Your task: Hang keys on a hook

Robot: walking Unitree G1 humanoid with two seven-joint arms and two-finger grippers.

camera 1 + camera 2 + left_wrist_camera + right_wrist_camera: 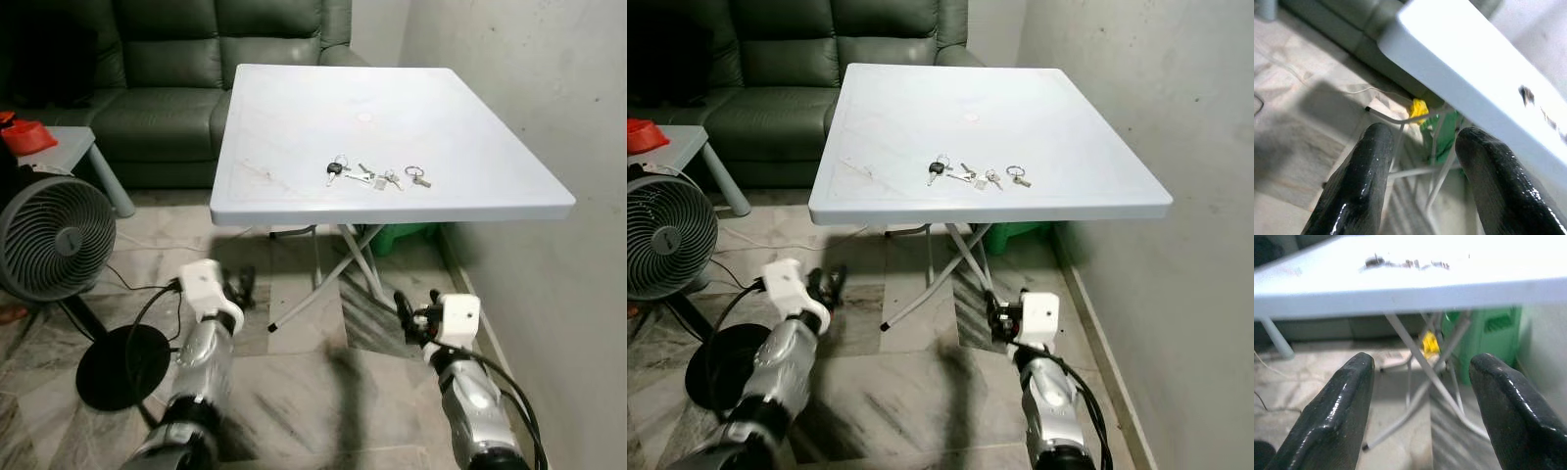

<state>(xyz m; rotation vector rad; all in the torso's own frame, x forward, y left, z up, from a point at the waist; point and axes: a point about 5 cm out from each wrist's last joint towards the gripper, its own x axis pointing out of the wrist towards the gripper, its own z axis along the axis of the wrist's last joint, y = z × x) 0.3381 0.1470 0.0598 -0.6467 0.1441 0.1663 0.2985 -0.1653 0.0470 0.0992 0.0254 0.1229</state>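
The keys (pixel 377 176) lie scattered near the front edge of the white table (pixel 470 117), too small to count. Below that edge, over open floor, the left gripper (pixel 1420 181) and right gripper (pixel 1422 406) hang spread apart, empty.

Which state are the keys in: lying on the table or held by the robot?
Lying on the table. The keys rest spread in a row near the table's front edge; both grippers sit below it, jaws open and empty.
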